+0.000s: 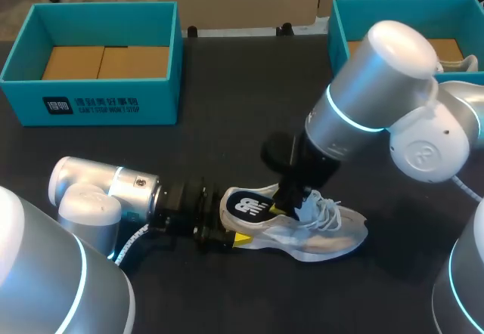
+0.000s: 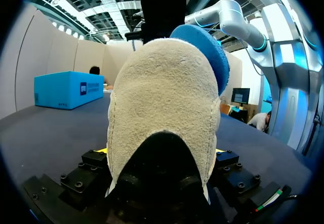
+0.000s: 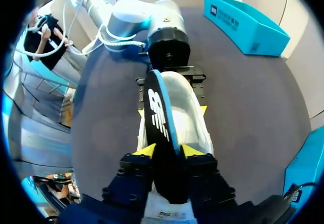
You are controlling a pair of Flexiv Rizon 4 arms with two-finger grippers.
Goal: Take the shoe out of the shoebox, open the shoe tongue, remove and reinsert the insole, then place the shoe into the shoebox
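Observation:
A white sneaker (image 1: 333, 236) lies on the dark table, heel toward my left arm. My left gripper (image 1: 233, 237) stands wide around the heel (image 2: 162, 92), a yellow tip against each side, so it is shut on the shoe. From above, my right gripper (image 1: 291, 204) is shut on a black and blue insole (image 1: 249, 205) that sticks up out of the shoe's opening. In the right wrist view the insole (image 3: 159, 115) stands on edge between my right gripper's (image 3: 168, 150) yellow tips, over the shoe (image 3: 192, 122). From the left wrist, the insole's blue edge (image 2: 210, 51) shows behind the heel.
A teal shoebox (image 1: 91, 106) stands at the back left, lined with brown cardboard. A second teal box (image 1: 338, 28) sits at the back right with something white inside. The table between the boxes and the shoe is bare dark cloth.

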